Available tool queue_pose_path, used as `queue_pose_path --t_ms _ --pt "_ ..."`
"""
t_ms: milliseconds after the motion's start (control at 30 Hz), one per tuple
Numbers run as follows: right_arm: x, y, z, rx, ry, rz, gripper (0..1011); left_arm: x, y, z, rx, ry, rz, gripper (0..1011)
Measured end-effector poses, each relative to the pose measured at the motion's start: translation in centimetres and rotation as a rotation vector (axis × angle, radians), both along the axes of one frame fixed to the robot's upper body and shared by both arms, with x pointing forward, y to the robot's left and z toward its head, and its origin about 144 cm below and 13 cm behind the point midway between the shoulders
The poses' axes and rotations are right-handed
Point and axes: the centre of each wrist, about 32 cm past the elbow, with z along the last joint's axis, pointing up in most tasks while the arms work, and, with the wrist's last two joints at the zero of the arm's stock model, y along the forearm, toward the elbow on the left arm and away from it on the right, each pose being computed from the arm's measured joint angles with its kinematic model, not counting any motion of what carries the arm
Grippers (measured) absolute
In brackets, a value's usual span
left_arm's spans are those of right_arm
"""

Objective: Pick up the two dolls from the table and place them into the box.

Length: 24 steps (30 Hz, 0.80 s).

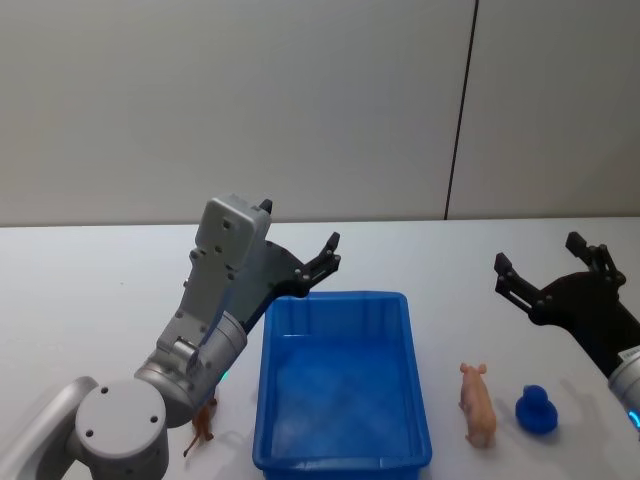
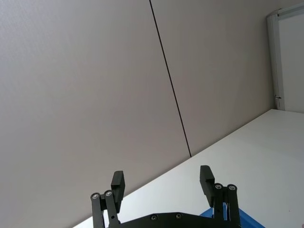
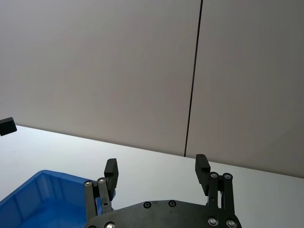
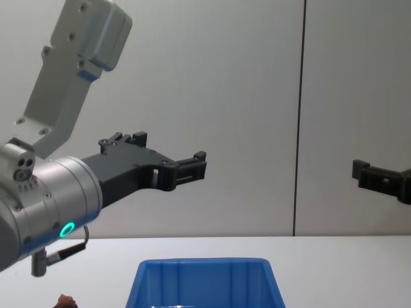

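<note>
The left tool [image 2: 161,183] is hanging in the air over the far left corner of the box [image 1: 335,296], its two black fingers [image 2: 118,183] standing wide apart and gripping nothing. The right tool [image 3: 156,167] is hovering above the bench [image 1: 100,290] out to the right of the box, well clear of it, and it too is spreading its fingers wide with nothing between them. Both tools are pointing away from the robot toward the grey wall [image 1: 300,100].

The blue box is sitting on the bench in front of the robot, with its inside showing only bare blue floor. A reddish-brown doll [image 1: 203,425] is lying on the bench just beside the box's near left corner, partly covered by the left arm. A pink pig doll [image 1: 478,402] is lying on the bench near the box's right wall, and a small blue toy [image 1: 536,410] is sitting just to the right of the pig.
</note>
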Motion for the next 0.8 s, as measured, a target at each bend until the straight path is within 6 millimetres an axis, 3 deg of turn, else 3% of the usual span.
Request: queue_pose_path --t_ms 800 --pt "0.0 0.0 0.0 0.0 0.0 0.0 1001 0.0 0.0 0.0 0.0 0.0 0.0 1003"
